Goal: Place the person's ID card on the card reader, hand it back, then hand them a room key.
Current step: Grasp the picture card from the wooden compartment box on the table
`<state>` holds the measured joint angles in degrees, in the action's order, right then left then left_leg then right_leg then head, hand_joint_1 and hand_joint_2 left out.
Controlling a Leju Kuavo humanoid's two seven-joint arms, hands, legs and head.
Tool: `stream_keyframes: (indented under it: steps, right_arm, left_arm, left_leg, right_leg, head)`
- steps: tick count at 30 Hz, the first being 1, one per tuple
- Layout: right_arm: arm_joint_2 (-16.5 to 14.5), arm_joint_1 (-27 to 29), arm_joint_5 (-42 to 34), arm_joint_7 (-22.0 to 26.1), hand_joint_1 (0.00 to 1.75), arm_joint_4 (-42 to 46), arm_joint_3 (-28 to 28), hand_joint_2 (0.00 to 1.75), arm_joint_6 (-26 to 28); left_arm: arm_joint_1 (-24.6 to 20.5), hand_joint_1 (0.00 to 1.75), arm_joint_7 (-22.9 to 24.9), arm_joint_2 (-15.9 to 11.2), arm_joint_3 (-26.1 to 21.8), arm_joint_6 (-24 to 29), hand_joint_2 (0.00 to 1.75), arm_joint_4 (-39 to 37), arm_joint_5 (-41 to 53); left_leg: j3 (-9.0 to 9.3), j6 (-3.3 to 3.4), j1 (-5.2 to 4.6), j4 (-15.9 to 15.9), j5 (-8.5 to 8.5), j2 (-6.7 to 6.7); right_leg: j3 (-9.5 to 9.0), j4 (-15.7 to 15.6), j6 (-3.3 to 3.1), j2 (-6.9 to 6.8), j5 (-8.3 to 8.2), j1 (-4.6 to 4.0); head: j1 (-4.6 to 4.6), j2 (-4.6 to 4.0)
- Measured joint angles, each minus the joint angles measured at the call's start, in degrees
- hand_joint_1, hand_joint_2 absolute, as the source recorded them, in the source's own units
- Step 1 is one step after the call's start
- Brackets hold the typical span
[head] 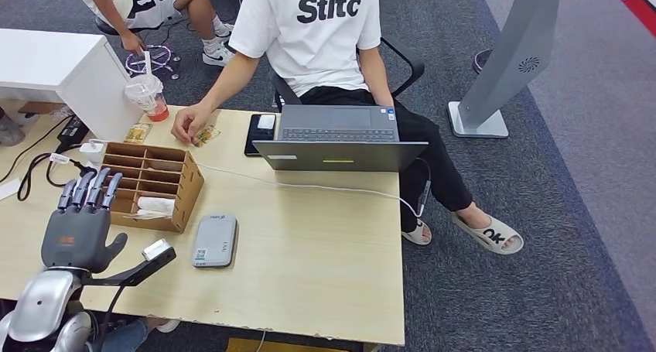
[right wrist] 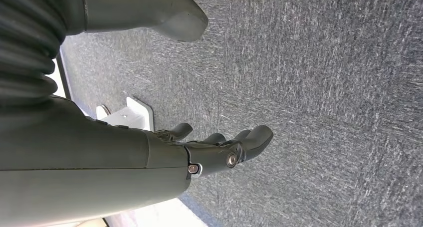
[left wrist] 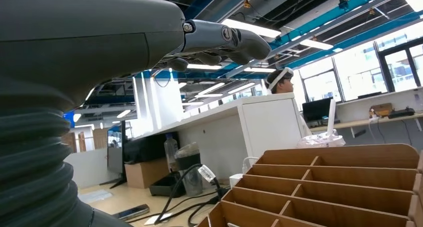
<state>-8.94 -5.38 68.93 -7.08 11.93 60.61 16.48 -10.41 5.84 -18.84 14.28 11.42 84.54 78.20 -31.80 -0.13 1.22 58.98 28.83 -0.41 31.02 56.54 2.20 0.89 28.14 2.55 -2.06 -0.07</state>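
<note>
Presently the left hand (head: 77,227), empty with fingers extended, hovers beside the card reader (head: 214,241), which lies toward the robot's left on the table (head: 325,267).

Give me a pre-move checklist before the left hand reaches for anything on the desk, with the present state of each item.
1. Left hand free: ok, fingers apart, holding nothing, raised beside the wooden organizer.
2. Right hand free: ok, hanging over grey carpet, nothing in it.
3. Card reader top free: ok, grey unit lies flat, no card on it.
4. ID card offered: not ok, the person's hand rests on the desk by small packets; no card seen.
5. Room key located: cannot tell, the organizer holds something white, unclear what.
6. Path past the white cable: ok, it runs behind the reader.
</note>
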Motion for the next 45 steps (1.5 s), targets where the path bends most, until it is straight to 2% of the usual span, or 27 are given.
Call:
stream_keyframes:
  steps: [8, 20, 45]
  right_arm:
    - [0.0, 0.0, 0.4, 0.0, 0.0, 0.0, 0.0, 1.75, -0.1]
    - [0.0, -0.1, 0.7, -0.1, 0.0, 0.0, 0.0, 1.75, -0.1]
    - [0.0, -0.1, 0.7, -0.1, 0.0, 0.0, 0.0, 1.75, -0.1]
  left_arm:
    - [-1.5, 0.0, 1.4, 0.1, 0.1, 0.3, 1.75, -2.2, 4.3]
    - [-4.3, 0.0, 1.3, 2.3, 0.2, 2.0, 1.75, -8.5, 5.4]
    - [-4.9, 0.0, 1.3, 3.1, 0.3, 2.1, 1.75, -10.6, 5.4]
  left_leg:
    - [0.0, 0.0, 0.0, 0.0, 0.0, 0.0]
    - [0.0, 0.0, 0.0, 0.0, 0.0, 0.0]
    - [0.0, 0.0, 0.0, 0.0, 0.0, 0.01]
  right_leg:
    - [0.01, 0.0, 0.0, 0.0, 0.0, 0.0]
    - [0.02, 0.0, -0.01, 0.01, -0.01, 0.0]
    - [0.01, 0.0, -0.01, 0.01, -0.01, 0.0]
  head:
    - [0.0, 0.0]
    - [-0.01, 0.0]
    - [0.01, 0.0]
